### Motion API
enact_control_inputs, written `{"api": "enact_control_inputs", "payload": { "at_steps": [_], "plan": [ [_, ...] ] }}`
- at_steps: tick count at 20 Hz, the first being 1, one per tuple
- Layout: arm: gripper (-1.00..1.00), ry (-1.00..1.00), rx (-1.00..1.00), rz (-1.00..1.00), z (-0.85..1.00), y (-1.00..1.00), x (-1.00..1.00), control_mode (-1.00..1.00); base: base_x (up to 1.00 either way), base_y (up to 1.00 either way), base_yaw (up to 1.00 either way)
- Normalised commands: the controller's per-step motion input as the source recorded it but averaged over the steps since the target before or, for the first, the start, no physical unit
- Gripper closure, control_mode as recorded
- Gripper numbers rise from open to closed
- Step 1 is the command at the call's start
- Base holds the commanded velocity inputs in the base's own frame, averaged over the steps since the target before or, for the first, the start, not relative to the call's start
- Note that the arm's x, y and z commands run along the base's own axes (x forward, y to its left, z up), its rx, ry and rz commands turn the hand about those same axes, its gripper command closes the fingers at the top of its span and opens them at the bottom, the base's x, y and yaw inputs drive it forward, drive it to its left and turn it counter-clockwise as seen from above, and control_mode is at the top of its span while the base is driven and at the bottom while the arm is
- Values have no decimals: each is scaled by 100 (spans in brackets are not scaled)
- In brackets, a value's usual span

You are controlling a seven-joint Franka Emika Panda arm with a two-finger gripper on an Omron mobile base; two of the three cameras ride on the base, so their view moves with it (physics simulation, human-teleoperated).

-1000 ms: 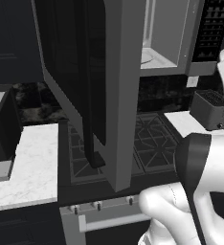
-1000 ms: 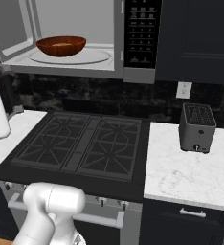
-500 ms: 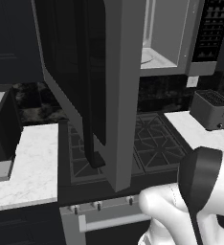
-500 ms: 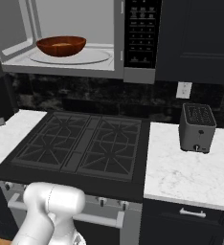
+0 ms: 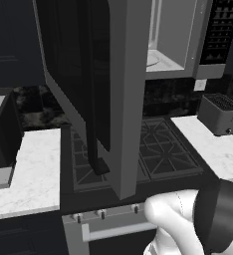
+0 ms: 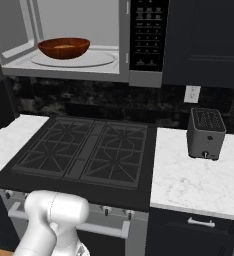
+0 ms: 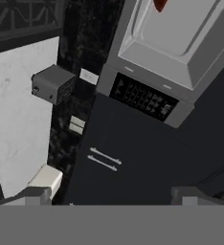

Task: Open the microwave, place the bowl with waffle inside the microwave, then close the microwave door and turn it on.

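Note:
The microwave [image 6: 89, 20] hangs above the stove with its cavity exposed. Its door [image 5: 123, 89] stands swung wide out over the stove, black bar handle [image 5: 96, 99] facing left. Inside, the reddish-brown bowl [image 6: 64, 51] sits on the glass turntable with the tan waffle [image 6: 64, 46] in it. The black keypad strip [image 6: 149, 35] is to the right of the cavity. In the rolled hand view my gripper [image 7: 114, 198] is open with nothing between its fingers, well away from the microwave [image 7: 181, 43]; a sliver of the bowl [image 7: 159, 5] shows at the top.
A dark grey toaster [image 6: 205, 134] stands on the white marble counter [image 6: 189, 185] right of the black stove [image 6: 84, 152]. Another marble counter [image 5: 34, 164] lies left of the stove with a dark boxy object [image 5: 1, 134] on it. Dark cabinets flank the microwave.
The arm has drawn back and down from the microwave, sitting lower on the right side of the left base view and leaving the left edge of the right base view. Bowl and door have not moved.

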Motion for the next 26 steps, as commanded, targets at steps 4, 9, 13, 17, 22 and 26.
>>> {"api": "enact_control_inputs", "payload": {
  "at_steps": [4,9,13,17,22,26],
  "plan": [
    [-100,-13,0,0,-4,26,-14,-100,0,0,0],
    [-100,-14,-2,0,-1,34,-16,-100,0,0,0],
    [-100,-14,-6,0,-7,39,-16,-100,0,0,0],
    [-100,-15,-10,-4,-14,43,-11,-100,0,0,0],
    [-100,-16,-13,-4,-15,45,-19,-100,0,0,0],
    [-100,-10,-11,-6,-13,39,-11,-100,0,0,0]
  ]
}}
